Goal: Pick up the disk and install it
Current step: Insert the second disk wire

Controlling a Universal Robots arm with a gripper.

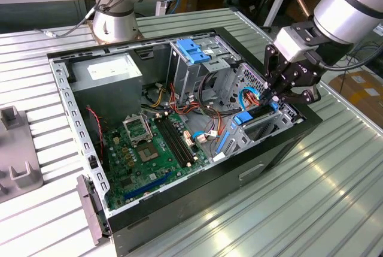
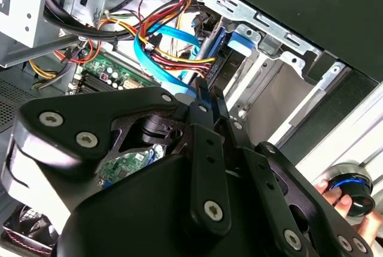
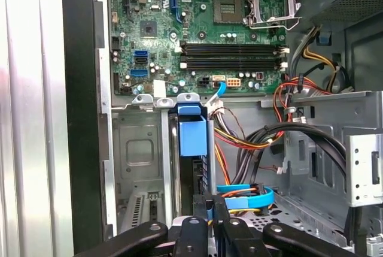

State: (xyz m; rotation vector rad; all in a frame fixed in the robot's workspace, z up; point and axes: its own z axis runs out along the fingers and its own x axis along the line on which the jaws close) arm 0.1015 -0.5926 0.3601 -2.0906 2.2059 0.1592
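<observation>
Installing the disk: we are at the seating step inside the open computer case [image 1: 197,191] on the table [image 1: 335,173].

The disk [image 3: 192,134] stands on edge in its bay by the case front; our tool [image 1: 280,94] is pressed together at its top edge.

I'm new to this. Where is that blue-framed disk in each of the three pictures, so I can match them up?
Exterior view: the disk sits in a metal bay at the case's edge, toward the exterior view's right.
First wrist view: the disk stands in a metal slot next to the motherboard's edge.
Second wrist view: the disk sits in that slot, beside the coloured wires.
Shared landmark: the green motherboard.
</observation>
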